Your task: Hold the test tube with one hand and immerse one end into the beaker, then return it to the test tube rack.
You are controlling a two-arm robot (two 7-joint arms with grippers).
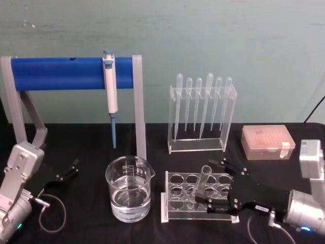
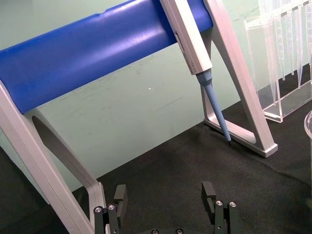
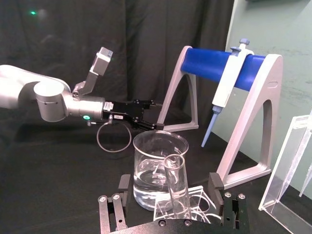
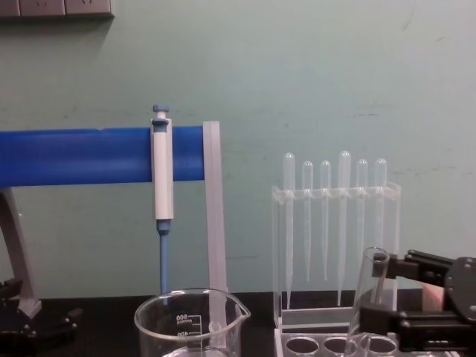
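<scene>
The test tube leans in the rack (untouched) between the right gripper's spread fingers.

tube: clear glass, smooth, glossy
beaker: clear glass, glossy, white printed marks
rack: clear plastic, shiny
cloth: black fabric, matt, finely textured
bar: blue plastic, smooth, soft sheen
legs: grey, matt
box: translucent peach plastic

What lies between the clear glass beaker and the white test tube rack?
Bare black tablecloth, in the head view; the clear glass beaker and white rack stand apart, open black right gripper at the rack.
</scene>
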